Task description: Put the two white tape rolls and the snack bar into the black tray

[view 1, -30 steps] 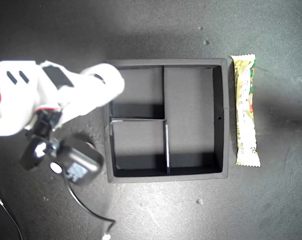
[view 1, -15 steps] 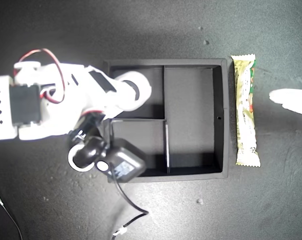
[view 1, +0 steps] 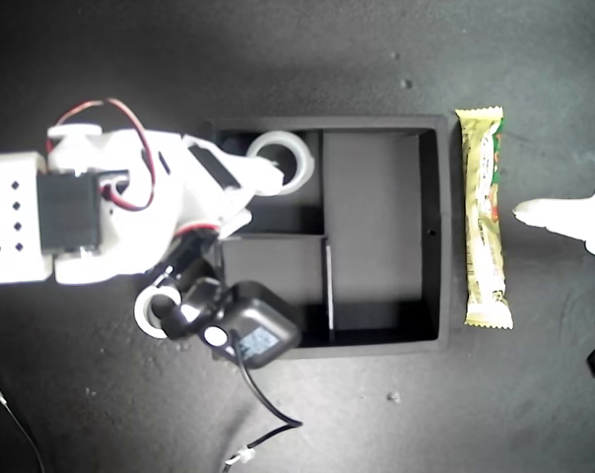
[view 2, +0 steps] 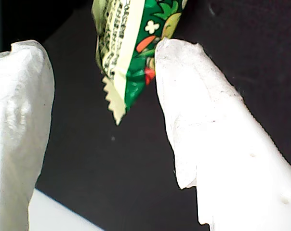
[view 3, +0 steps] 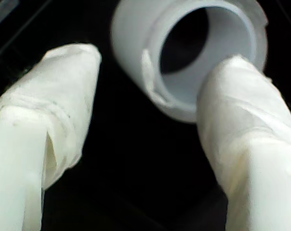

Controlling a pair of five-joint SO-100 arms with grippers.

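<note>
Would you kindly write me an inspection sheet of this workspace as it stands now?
Surface: dark matte table, a few pale specks.
Job's things: black tray; one white tape roll in its small compartment at the exterior view's upper left; second white tape roll on the table beside the tray, partly hidden; snack bar outside the tray, at the exterior view's right.
Clutter: nothing seen.
Grippers: my second gripper open, jaws around the first roll; my first gripper open by the bar's crimped end.
Cables: red wires on the arm; black cable trailing.
Surroundings: nothing seen.
</note>
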